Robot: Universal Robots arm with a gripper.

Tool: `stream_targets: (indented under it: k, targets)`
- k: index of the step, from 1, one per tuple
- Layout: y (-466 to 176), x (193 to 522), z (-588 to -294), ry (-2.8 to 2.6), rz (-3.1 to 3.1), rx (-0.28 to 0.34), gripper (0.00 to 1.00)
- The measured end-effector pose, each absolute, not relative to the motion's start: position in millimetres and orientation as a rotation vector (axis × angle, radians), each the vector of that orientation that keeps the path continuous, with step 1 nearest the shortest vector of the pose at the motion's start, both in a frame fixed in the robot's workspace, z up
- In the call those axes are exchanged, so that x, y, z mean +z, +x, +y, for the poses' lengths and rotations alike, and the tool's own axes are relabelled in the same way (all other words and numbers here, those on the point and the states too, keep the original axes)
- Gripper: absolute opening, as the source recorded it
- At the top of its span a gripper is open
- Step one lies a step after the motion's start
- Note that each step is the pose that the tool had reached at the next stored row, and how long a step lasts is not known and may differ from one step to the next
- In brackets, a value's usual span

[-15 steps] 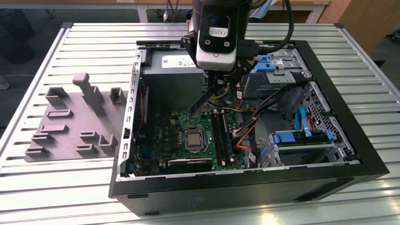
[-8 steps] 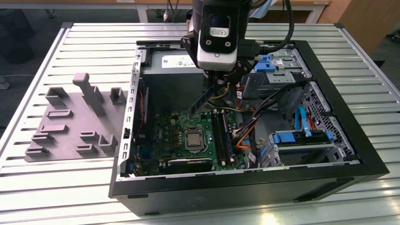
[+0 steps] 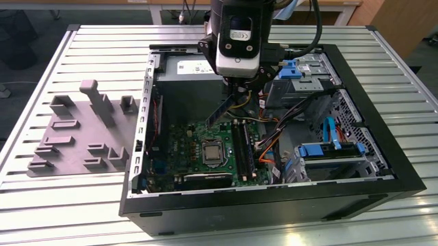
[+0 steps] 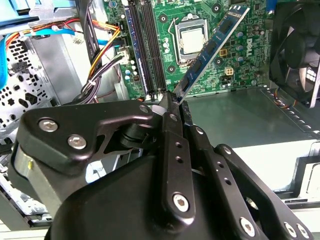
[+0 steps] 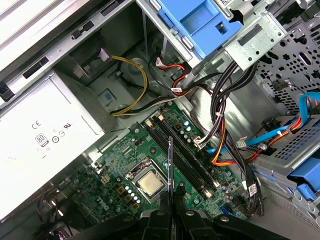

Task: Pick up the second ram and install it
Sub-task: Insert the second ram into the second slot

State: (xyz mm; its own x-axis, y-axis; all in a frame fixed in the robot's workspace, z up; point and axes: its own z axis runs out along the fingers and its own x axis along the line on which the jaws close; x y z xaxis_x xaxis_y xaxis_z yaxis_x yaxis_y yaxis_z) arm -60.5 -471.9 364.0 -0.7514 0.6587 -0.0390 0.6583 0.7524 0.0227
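We found the tool (image 3: 241,88) hanging over the open computer case (image 3: 383,174), which lay on its side on the slatted metal desk (image 3: 82,205). Its fingers were clamped together on one end of the second ram (image 3: 217,114), and the stick slanted away from that grip over the motherboard (image 3: 184,148), clear of the board as far as we could judge. In the second wrist view the two black fingers (image 4: 172,130) met on the stick's near end, and the second ram (image 4: 212,47) ran out across the green board, passing just beside the processor (image 4: 191,41) in its socket. In the first wrist view we saw the stick edge-on as a thin dark line (image 5: 170,170), lying between the processor (image 5: 150,184) and the long black memory slots (image 5: 182,155). The slots ran side by side along the board, and in the second wrist view one of them already held a stick. Bundles of black, orange and yellow cables (image 5: 220,130) crossed beside the slots, and a blue drive bracket (image 5: 200,22) sat above them. The grey power supply (image 5: 45,130) occupied one end of the case. A case fan (image 4: 300,55) stood at the board's edge in the second wrist view. On the exterior view's left, right beside the case, the grey moulded holder tray (image 3: 75,136) rested on the desk.
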Motion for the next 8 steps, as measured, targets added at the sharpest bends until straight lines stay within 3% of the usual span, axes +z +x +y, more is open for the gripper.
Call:
stream_targets:
  k: [8]
  targets:
    - [-60.6,363.7,-471.9,1.043,2.916,0.013,0.14]
